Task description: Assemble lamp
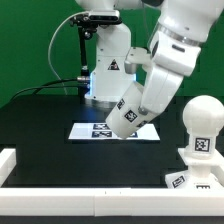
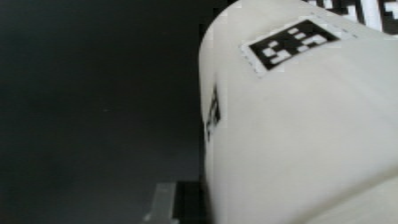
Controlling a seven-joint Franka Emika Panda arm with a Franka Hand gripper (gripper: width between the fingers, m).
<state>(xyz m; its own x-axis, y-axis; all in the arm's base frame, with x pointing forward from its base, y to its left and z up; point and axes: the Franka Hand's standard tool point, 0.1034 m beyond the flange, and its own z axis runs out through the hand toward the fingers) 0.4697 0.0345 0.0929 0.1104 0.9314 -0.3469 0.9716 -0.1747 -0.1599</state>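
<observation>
My gripper point(image 1: 133, 104) holds the white cone-shaped lamp shade point(image 1: 126, 112) tilted above the black table, just over the marker board point(image 1: 108, 131). In the wrist view the shade point(image 2: 302, 120) fills most of the picture, with a square tag on it. One grey finger point(image 2: 182, 203) presses against its side; the other finger is hidden behind it. The round bulb point(image 1: 203, 108) stands on the blocky base point(image 1: 197, 146) at the exterior view's right, apart from the shade.
A white raised border point(image 1: 60, 178) runs along the table's near edge and left side. The robot's white pedestal point(image 1: 108, 70) stands at the back, with a black stand and cables to its left.
</observation>
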